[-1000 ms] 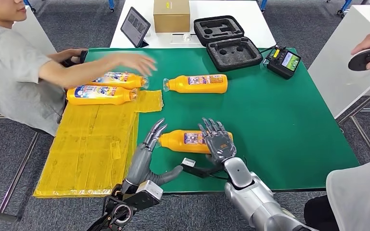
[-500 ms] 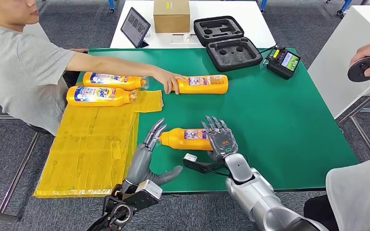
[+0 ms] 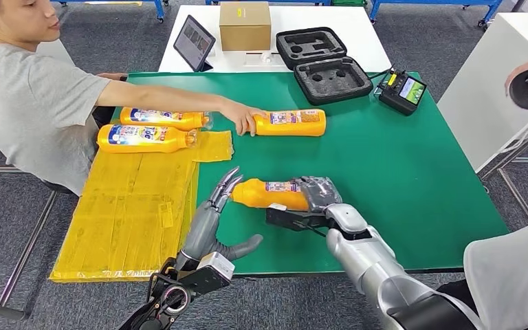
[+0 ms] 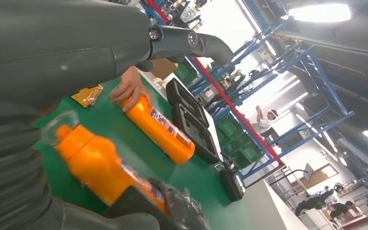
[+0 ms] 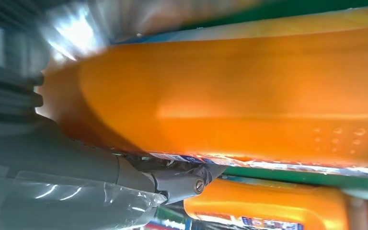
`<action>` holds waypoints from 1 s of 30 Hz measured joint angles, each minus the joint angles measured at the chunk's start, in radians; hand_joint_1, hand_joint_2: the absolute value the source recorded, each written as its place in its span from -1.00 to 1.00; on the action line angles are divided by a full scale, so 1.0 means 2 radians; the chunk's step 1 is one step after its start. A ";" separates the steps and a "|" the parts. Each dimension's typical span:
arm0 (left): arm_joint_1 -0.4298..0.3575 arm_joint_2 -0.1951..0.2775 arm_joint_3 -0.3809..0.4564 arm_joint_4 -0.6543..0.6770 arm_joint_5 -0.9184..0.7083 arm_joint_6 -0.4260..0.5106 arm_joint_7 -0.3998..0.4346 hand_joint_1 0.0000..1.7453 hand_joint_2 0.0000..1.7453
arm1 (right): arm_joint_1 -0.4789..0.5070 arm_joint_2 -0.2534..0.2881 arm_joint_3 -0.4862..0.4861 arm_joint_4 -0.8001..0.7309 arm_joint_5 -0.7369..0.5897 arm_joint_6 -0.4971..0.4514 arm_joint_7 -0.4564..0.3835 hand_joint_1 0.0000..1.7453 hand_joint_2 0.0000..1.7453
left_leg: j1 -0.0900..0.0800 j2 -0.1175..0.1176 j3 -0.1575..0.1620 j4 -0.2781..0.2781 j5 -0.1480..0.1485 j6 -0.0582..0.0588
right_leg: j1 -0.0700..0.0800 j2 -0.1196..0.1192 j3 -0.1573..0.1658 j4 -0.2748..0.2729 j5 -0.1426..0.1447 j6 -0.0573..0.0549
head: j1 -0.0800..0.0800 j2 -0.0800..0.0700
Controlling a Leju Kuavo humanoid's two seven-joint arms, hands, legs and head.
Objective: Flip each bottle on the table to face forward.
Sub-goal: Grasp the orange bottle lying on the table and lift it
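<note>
Possibly a slip mid-roll: near bottle (image 3: 269, 194) lying on its side on green table (image 3: 412, 179), smooth round body, so liable to spin out of the grasp or roll off toward 6 o'clock and the near table edge; probable cause, purchase taken at the base end alone, with nothing clamping the neck. Right hand (image 3: 314, 194) wrapped over the base end of the near bottle, fingers curled around the body, grasping; right wrist view blurred, orange wall pressed close against the palm. Left hand (image 3: 214, 206) released, fingers apart and extended, tips well above the near bottle, not touching; only looks next to the cap in the head view. Second hazard: person's hand (image 3: 237, 118) resting on the neck of far bottle (image 3: 290, 122) at 12 o'clock from the near one; possible clash if either arm reaches that way now.

Near bottle: orange plastic, tapered to a cap pointing toward 9 o'clock, printed label band around the middle; placed just below table centre, near the front edge. Far bottle: same make, label up, cap toward 9 o'clock. Two more bottles (image 3: 150, 128) side by side at 10 o'clock, one touching the other, caps toward 3 o'clock, beside yellow sheet (image 3: 130, 206) draped over the table's 9 o'clock edge.
</note>
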 joint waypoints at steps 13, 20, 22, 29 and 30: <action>0.005 -0.002 0.000 -0.016 0.080 0.081 0.000 -1.00 1.00 | 0.020 0.012 -0.093 -0.010 -0.233 0.092 -0.185 1.00 1.00 | 0.000 0.002 0.002 0.000 -0.001 -0.001 | 0.001 0.003 0.002 0.000 0.000 0.000 | 0.000 0.000; 0.019 -0.028 0.039 -0.047 0.126 0.129 0.000 -1.00 1.00 | 0.083 0.034 -0.105 -0.082 -0.322 0.079 -0.231 1.00 1.00 | 0.001 0.001 -0.003 0.000 0.000 -0.001 | 0.001 0.002 -0.002 0.000 0.001 0.000 | 0.000 0.000; 0.021 -0.035 0.049 -0.051 0.127 0.130 0.000 -1.00 1.00 | 0.094 0.037 -0.105 -0.099 -0.328 0.079 -0.232 1.00 1.00 | 0.001 0.000 -0.004 0.000 0.000 -0.001 | 0.001 0.002 -0.003 0.000 0.000 0.000 | 0.000 0.000; 0.025 -0.044 0.065 -0.057 0.127 0.130 0.000 -1.00 1.00 | 0.109 0.042 -0.105 -0.126 -0.330 0.079 -0.233 1.00 1.00 | 0.000 0.000 -0.006 0.000 -0.001 -0.001 | 0.001 0.001 -0.005 0.000 0.000 0.000 | 0.000 0.000; 0.025 -0.044 0.065 -0.057 0.127 0.130 0.000 -1.00 1.00 | 0.110 0.042 -0.105 -0.128 -0.330 0.079 -0.233 1.00 1.00 | 0.000 0.000 -0.006 0.000 -0.001 -0.001 | 0.001 0.001 -0.005 0.000 0.000 0.000 | 0.000 0.000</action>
